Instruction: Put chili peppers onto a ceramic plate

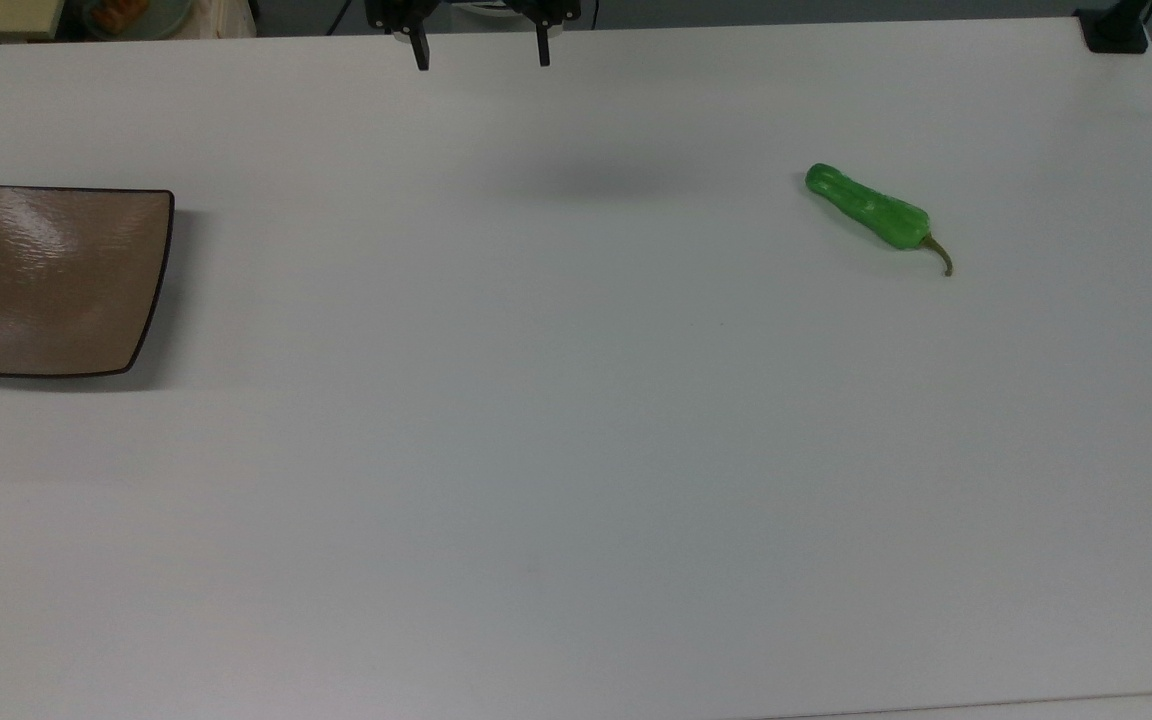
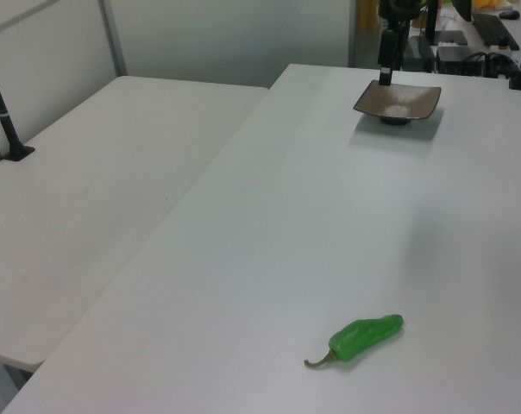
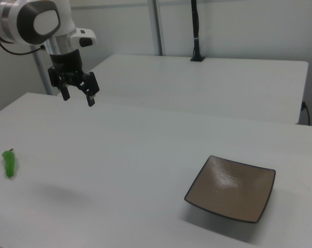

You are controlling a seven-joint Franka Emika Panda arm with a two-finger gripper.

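A bright green chili pepper [image 1: 869,210] with a thin curved stem lies on the white table at the top view's right. It also lies near the front in the left view [image 2: 365,336] and at the far left in the right view [image 3: 9,163]. The square brown ceramic plate [image 1: 51,280] sits at the top view's left edge, bare [image 3: 232,187] [image 2: 398,100]. My gripper [image 1: 482,55] hangs open high above the table at the top view's upper middle, well apart from both, with nothing between its fingers [image 3: 78,96].
A second white table [image 2: 88,198] adjoins this one on the left view's left. A black clamp post [image 1: 1116,30] stands at the top view's far right corner. Wide bare tabletop lies between pepper and plate.
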